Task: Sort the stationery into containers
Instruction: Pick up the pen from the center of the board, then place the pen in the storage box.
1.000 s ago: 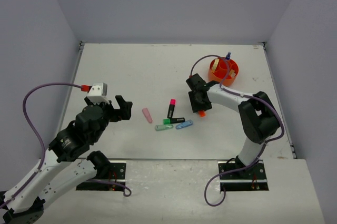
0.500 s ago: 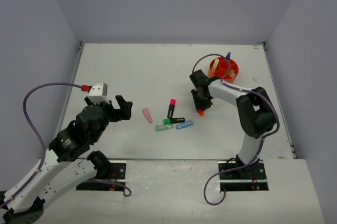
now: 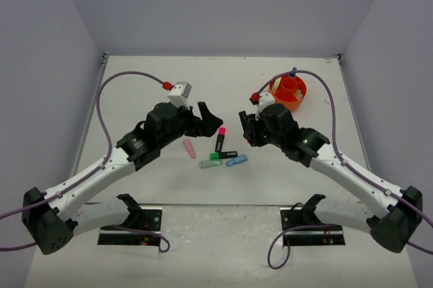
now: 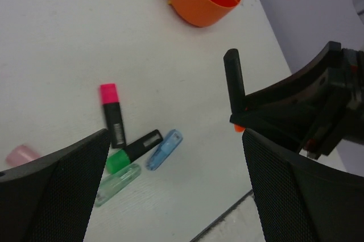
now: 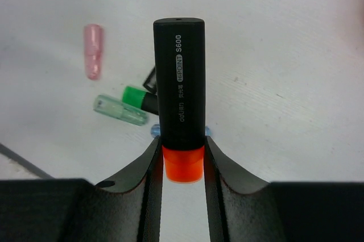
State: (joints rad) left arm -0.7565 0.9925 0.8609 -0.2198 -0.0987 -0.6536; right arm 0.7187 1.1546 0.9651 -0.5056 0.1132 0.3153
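On your bench (image 3: 169,85), the orange tub (image 3: 289,104) sits far right. Your left hand (image 3: 208,119) hovers spread wide by the loose pile. Your right hand (image 5: 182,157) pinches the orange highlighter (image 5: 179,77) at its cap end. The pink highlighter (image 3: 220,138), green highlighter (image 3: 222,155), pink eraser (image 3: 189,147), blue clip (image 3: 236,159) and green clip (image 3: 210,163) lie between the arms.

— Any writing to make out?
— One line, on the black barrel of the orange highlighter (image 5: 178,83), running up toward 12 o'clock in the right wrist view: a small word beginning "deli", then "H-POINT" in a pale oval, then "S600".
— And the pink highlighter (image 4: 112,115)?
— It carries a grey label, with print too small to read.
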